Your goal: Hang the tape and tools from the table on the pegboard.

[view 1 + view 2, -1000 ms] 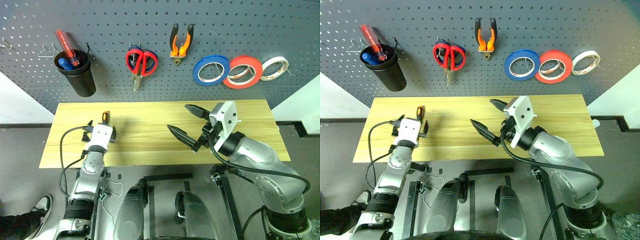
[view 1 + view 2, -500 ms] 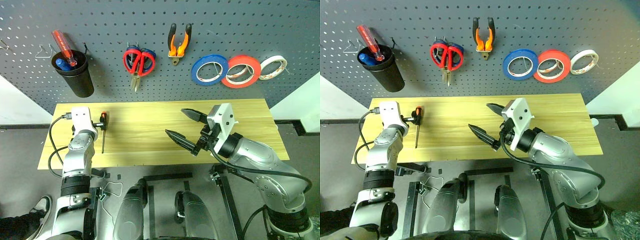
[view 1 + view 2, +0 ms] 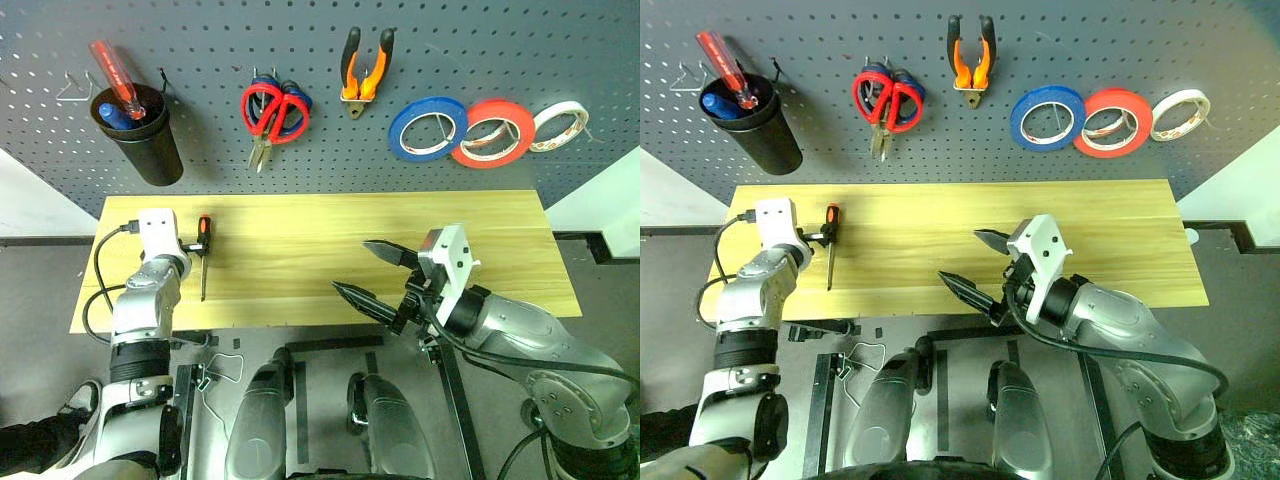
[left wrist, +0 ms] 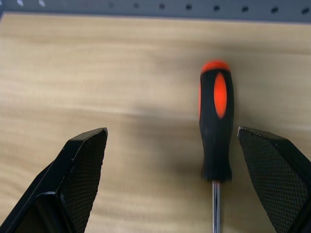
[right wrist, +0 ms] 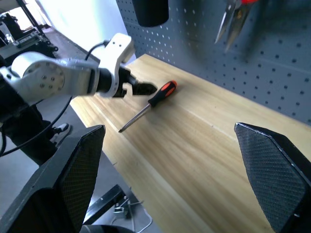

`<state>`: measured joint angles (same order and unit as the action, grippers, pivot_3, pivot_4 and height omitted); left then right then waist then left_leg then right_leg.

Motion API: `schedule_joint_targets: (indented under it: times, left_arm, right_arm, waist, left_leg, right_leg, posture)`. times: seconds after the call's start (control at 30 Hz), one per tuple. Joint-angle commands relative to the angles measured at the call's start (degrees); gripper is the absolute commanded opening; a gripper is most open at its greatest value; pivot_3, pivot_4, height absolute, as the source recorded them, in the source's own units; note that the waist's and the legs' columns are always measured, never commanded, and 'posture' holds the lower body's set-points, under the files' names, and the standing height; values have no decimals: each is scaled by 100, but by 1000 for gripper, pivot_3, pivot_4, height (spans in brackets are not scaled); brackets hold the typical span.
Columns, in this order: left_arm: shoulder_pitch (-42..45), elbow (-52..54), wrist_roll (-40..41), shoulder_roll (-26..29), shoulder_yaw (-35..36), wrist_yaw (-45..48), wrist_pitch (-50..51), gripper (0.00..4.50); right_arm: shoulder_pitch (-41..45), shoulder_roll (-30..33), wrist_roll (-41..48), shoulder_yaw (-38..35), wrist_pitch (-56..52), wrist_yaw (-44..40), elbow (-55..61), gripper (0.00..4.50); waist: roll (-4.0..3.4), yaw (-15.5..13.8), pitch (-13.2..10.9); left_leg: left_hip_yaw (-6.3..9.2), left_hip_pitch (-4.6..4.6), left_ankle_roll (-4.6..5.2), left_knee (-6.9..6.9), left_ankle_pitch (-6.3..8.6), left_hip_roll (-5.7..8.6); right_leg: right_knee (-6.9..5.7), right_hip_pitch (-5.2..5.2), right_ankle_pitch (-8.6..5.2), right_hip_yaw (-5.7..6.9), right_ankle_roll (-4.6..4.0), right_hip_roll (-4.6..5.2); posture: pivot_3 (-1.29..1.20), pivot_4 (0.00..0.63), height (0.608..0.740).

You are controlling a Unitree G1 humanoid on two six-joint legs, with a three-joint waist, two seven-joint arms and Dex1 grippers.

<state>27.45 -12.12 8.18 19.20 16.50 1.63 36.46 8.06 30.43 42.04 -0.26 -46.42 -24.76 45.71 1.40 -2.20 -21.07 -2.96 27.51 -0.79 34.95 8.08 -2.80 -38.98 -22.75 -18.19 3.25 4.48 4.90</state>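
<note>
While your left gripper (image 4: 172, 182) gapes around the screwdriver (image 4: 215, 131) near the table's (image 3: 300, 250) left edge, your right gripper (image 3: 378, 272) hangs spread over bare wood.

Dark grey floor (image 3: 40, 340); white wall panels (image 3: 30, 200) at both sides.

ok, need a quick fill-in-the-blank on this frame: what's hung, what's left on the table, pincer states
1. The only tool lying on the table is the small ____.
2. On the pegboard, the pliers hang between the red-handled scissors and the ____ roll of tape.
3. The left pincer stands ____ around the tool's handle.
4. The right pincer holds ____.

Missing words: screwdriver; blue; open; nothing
</note>
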Motion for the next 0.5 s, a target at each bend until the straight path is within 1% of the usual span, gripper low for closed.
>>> schedule_joint_targets:
  times: [0.03,0.27,0.5]
  left_arm:
    - [109,105,65,38,-5,55,188,4472]
    - [88,11,82,-10,-73,131,469,4472]
    - [82,49,133,-61,-165,237,745,4472]
  right_arm:
    - [-108,75,265,-158,-71,108,418,4500]
    - [-365,272,648,-393,-230,303,700,4500]
    - [-576,449,957,-570,-284,509,879,4500]
  waist:
    - [0,-2,-38]
    - [4,6,-156]
    - [6,8,-185]
  left_leg:
    - [-3,1,5,-1,3,1]
    - [-7,17,7,-10,5,2]
    - [-10,56,6,-14,4,2]
  right_leg:
    - [2,-2,1,0,3,3]
    - [11,-18,1,1,4,7]
    - [12,-56,1,3,6,7]
  posture:
    - [18,442,714]
    - [-9,459,714]
    - [-23,459,714]
